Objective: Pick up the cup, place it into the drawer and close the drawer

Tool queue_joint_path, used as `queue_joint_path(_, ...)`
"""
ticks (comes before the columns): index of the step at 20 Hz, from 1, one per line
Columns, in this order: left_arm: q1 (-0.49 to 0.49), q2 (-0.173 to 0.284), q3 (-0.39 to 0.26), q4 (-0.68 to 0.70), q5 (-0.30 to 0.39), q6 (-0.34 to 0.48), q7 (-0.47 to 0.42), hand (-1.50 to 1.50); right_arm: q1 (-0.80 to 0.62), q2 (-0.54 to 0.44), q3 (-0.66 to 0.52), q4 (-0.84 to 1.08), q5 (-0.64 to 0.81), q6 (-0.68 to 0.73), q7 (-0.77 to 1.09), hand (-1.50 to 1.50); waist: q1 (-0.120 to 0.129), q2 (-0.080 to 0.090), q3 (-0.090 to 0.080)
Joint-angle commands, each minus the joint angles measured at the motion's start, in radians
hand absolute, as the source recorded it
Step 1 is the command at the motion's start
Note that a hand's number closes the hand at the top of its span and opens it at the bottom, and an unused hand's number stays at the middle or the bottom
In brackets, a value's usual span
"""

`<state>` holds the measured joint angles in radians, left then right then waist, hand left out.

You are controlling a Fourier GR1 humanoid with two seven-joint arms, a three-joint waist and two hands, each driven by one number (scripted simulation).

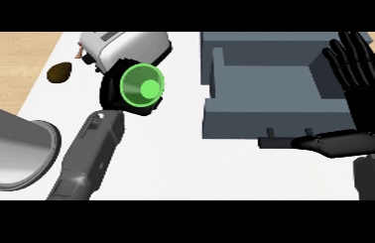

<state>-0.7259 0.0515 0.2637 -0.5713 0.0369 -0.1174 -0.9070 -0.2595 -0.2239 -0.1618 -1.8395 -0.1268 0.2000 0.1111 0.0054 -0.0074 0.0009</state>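
Observation:
A green cup is held upright in my left hand, its mouth facing the camera, with the black fingers curled round it above the white counter. My left forearm rises from the lower left. To the right stands the open grey-blue drawer, its inside bare, with a dark handle on its front. My right hand is open at the drawer's right end, fingers straight up and thumb reaching left along the front by the handle.
A silver toaster stands behind the cup at the back. A brown rounded object lies at the counter's left edge. A large grey metal pot sits at the lower left. Wooden floor shows beyond the left edge.

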Motion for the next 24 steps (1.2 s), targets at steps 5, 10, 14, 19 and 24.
queue_joint_path(5, -0.149, -0.05, -0.135, -0.247, 0.055, 0.106, 0.326, 1.5, -0.017, -0.01, -0.024, 0.068, 0.009, 0.005, -0.045, -1.5, 0.003, 0.0, 0.0)
queue_joint_path(10, -0.302, -0.051, -0.201, -0.254, 0.072, 0.238, 0.481, 1.5, -0.032, 0.022, 0.027, 0.028, 0.061, -0.042, -0.004, -1.5, -0.013, 0.005, -0.001)
queue_joint_path(14, -0.442, -0.051, -0.236, -0.143, 0.105, 0.336, 0.534, 1.5, -0.078, -0.021, -0.018, 0.045, 0.0, -0.003, 0.015, -1.5, -0.03, 0.01, -0.001)
queue_joint_path(19, -0.592, -0.051, -0.31, 0.02, 0.151, 0.452, 0.668, 1.5, -0.054, -0.013, -0.017, 0.027, -0.023, 0.013, 0.0, -1.5, -0.068, 0.017, 0.0)
queue_joint_path(24, -0.625, -0.052, -0.411, 0.149, 0.208, 0.478, 0.682, 1.5, -0.019, -0.01, -0.015, -0.007, -0.036, 0.027, -0.008, -1.5, -0.085, 0.019, 0.001)
